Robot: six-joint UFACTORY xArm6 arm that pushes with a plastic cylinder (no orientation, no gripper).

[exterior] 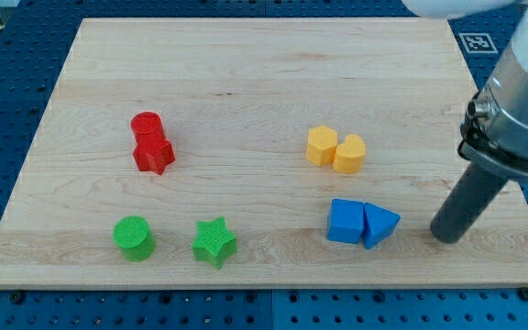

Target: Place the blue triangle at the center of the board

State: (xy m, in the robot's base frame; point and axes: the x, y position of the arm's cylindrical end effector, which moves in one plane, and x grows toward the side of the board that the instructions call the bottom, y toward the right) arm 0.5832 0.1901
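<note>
The blue triangle [380, 224] lies near the view's bottom right of the wooden board [264, 82], touching a blue cube [346, 221] on its left. My tip [445, 236] rests on the board to the right of the triangle, a short gap away, at about the same height in the view. The dark rod rises from it up to the right.
A yellow hexagon [321, 145] and a yellow heart [349, 153] sit together above the blue pair. A red cylinder [146, 126] and a red star [154, 154] touch at the left. A green cylinder [134, 237] and a green star [214, 241] lie at the bottom left.
</note>
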